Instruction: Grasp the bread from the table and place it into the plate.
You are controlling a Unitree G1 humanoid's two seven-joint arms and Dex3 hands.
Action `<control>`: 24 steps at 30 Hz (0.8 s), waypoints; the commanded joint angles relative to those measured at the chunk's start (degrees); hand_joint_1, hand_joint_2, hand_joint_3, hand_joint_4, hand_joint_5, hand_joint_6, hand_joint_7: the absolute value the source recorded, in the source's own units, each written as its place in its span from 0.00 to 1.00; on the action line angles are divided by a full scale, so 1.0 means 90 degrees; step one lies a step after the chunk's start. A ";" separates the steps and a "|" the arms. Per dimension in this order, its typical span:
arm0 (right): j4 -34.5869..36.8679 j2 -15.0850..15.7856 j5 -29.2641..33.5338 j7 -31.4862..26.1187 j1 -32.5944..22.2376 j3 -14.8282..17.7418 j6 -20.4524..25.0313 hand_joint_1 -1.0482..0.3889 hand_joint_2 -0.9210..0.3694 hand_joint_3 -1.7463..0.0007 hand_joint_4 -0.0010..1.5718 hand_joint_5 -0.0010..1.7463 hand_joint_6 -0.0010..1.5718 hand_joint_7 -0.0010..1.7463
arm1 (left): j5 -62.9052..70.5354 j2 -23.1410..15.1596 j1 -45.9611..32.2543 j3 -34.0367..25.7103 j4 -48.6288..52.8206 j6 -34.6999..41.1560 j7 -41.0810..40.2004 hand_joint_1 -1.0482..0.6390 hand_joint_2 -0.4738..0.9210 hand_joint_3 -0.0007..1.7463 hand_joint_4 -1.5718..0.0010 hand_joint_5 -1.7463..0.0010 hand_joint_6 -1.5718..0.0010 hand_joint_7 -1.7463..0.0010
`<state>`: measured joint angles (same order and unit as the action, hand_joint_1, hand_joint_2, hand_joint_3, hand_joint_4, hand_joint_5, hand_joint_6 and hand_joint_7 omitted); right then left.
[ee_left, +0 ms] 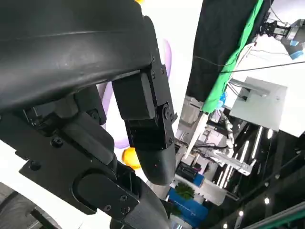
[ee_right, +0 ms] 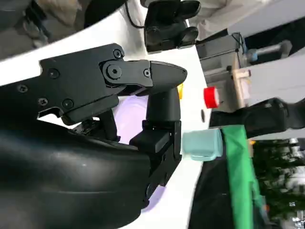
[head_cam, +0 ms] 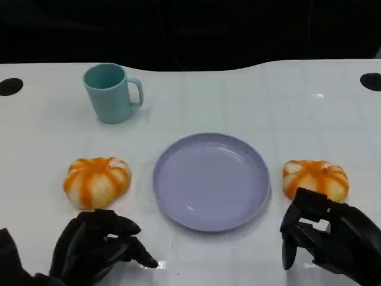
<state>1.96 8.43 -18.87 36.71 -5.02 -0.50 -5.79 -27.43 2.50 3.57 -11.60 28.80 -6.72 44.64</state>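
Two round orange-and-white striped breads lie on the white table, one point(head_cam: 96, 180) left of the plate and one point(head_cam: 315, 179) right of it. The lavender plate point(head_cam: 211, 179) sits between them with nothing on it. My left hand point(head_cam: 98, 244) is low over the table just in front of the left bread, fingers loosely spread and holding nothing. My right hand point(head_cam: 324, 232) hovers just in front of the right bread, fingers bent downward and apart, its top edge overlapping the bread's near side. The right wrist view shows the plate point(ee_right: 128, 119) beyond the black fingers point(ee_right: 164, 102).
A teal mug point(head_cam: 112, 92) stands at the back left, its handle to the right; it also appears in the right wrist view point(ee_right: 202, 143). Black round holes mark the table's far corners point(head_cam: 10, 86). The table's far edge meets a dark background.
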 commanded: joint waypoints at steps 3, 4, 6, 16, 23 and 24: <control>0.0458 0.0068 0.0477 -0.0079 0.0232 0.0159 -0.1623 0.40 0.00 0.84 0.28 0.84 0.24 0.58 | 0.0000 -0.0081 -0.0036 -0.0013 -0.0066 -0.0010 -0.0053 0.04 0.81 0.00 0.00 0.75 0.00 0.90; 0.0540 0.0116 0.0586 -0.0086 0.0294 0.0180 -0.1927 0.41 0.00 0.83 0.27 0.81 0.22 0.57 | -0.0004 -0.0079 -0.0032 -0.0012 -0.0063 0.0002 -0.0054 0.04 0.81 0.00 0.00 0.75 0.00 0.91; 0.0653 0.0227 0.0846 -0.0167 0.0400 0.0211 -0.2404 0.41 0.00 0.83 0.26 0.72 0.19 0.52 | -0.0016 -0.0071 -0.0026 -0.0012 -0.0061 0.0027 -0.0059 0.04 0.81 0.00 0.00 0.75 0.00 0.90; 0.0844 0.0784 0.2592 -0.1412 0.0769 0.0436 -0.3729 0.38 0.00 0.90 0.16 0.51 0.20 0.30 | -0.0024 -0.0060 -0.0026 -0.0018 -0.0072 0.0064 -0.0071 0.04 0.80 0.00 0.00 0.75 0.00 0.90; 0.1264 0.1340 0.3809 -0.2268 0.0986 0.0414 -0.4565 0.40 0.00 0.97 0.09 0.36 0.22 0.13 | -0.0008 -0.0043 -0.0026 -0.0009 -0.0032 -0.0039 -0.0039 0.04 0.81 0.00 0.00 0.75 0.00 0.90; 0.1249 0.1409 0.4008 -0.2386 0.0988 0.0410 -0.4565 0.40 0.00 0.98 0.08 0.34 0.22 0.12 | -0.0005 -0.0040 -0.0020 -0.0009 -0.0016 -0.0056 -0.0036 0.04 0.81 0.00 0.00 0.75 0.00 0.91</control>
<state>12.68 18.76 14.01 17.59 3.18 3.07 -45.75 -27.39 2.70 3.56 -11.40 28.56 -6.38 44.32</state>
